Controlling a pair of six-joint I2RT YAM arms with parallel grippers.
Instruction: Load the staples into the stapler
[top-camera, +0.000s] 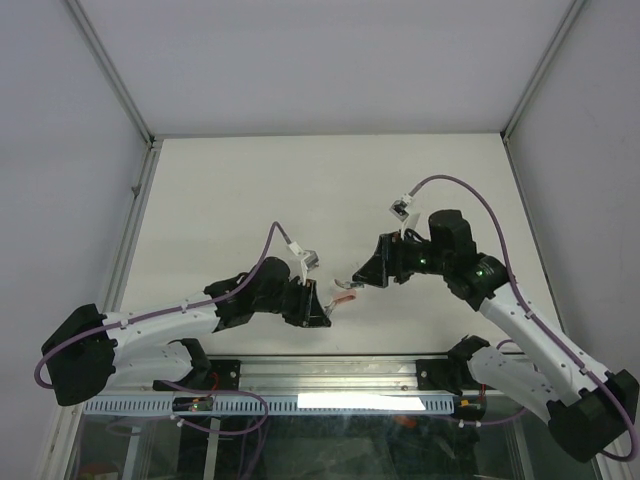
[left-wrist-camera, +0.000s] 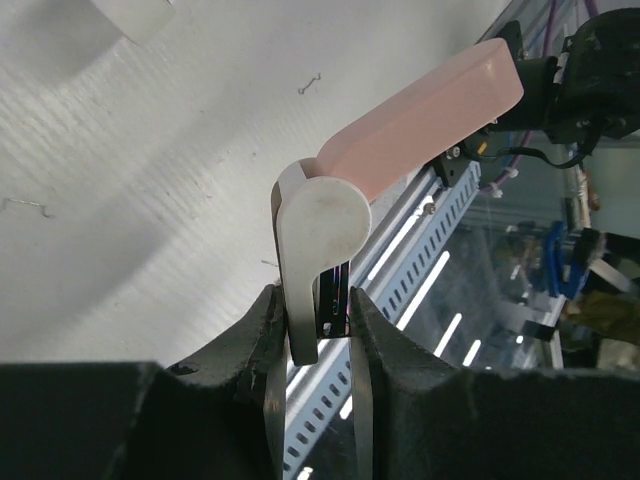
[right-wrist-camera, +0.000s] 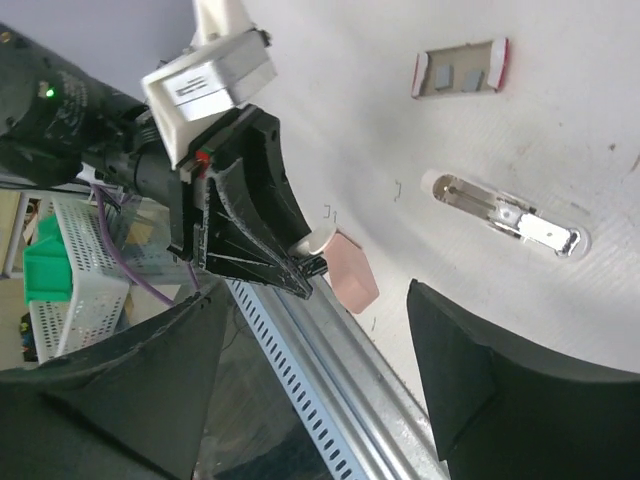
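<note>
My left gripper (left-wrist-camera: 318, 345) is shut on the lower white end of the stapler (left-wrist-camera: 420, 120), holding it off the table with its pink top swung open and up. From above, the stapler (top-camera: 345, 291) hangs between the two arms. My right gripper (right-wrist-camera: 315, 355) faces the stapler (right-wrist-camera: 352, 272) with its jaws wide apart and nothing between them; in the top view this gripper (top-camera: 362, 277) is just right of the stapler. The staples (right-wrist-camera: 445, 74) show as small grey pieces in a flat brown-rimmed tray with a red end, lying on the table beyond.
A shiny elongated metal part (right-wrist-camera: 505, 215) lies on the white table (top-camera: 320, 190) near the tray. Loose single staples (left-wrist-camera: 313, 85) are scattered about. The metal rail (right-wrist-camera: 330, 370) of the table's near edge runs right below both grippers.
</note>
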